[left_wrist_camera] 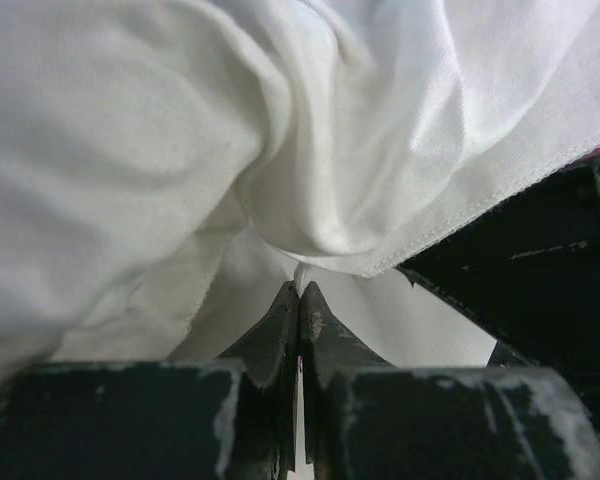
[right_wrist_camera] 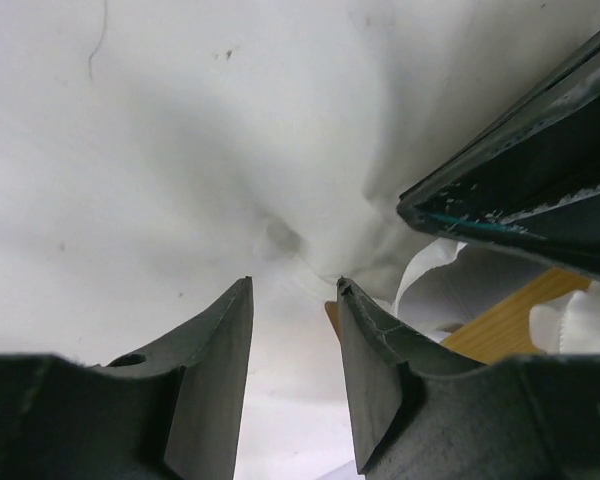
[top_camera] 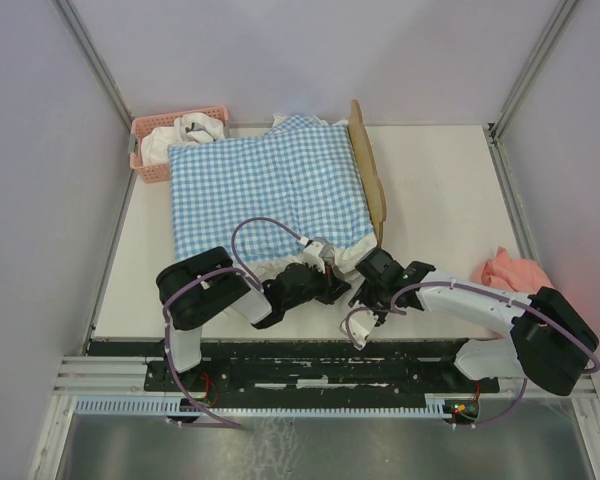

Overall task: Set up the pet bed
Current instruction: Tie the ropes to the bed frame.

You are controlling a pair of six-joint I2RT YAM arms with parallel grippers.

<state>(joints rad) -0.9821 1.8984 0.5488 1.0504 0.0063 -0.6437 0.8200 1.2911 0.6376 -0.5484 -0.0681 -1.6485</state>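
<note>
The pet bed is mostly covered by blue-white gingham bedding [top_camera: 270, 185]; only its wavy light-wood headboard [top_camera: 368, 175] shows along the right side. The bedding's white underside [top_camera: 353, 256] hangs at the near right corner. My left gripper [top_camera: 332, 285] is shut there, pinching a fold of that white fabric [left_wrist_camera: 380, 150] at its tips [left_wrist_camera: 300, 288]. Just to its right, my right gripper [top_camera: 366, 290] is open, its jaws [right_wrist_camera: 295, 285] apart close to the white fabric [right_wrist_camera: 180, 150], with nothing between them. A strip of the bed's wood [right_wrist_camera: 500, 322] shows beyond.
A pink plastic basket [top_camera: 150, 165] holding white cloth stands at the back left corner. A crumpled pink cloth [top_camera: 510, 270] lies at the table's right edge. Grey walls and metal posts enclose the table.
</note>
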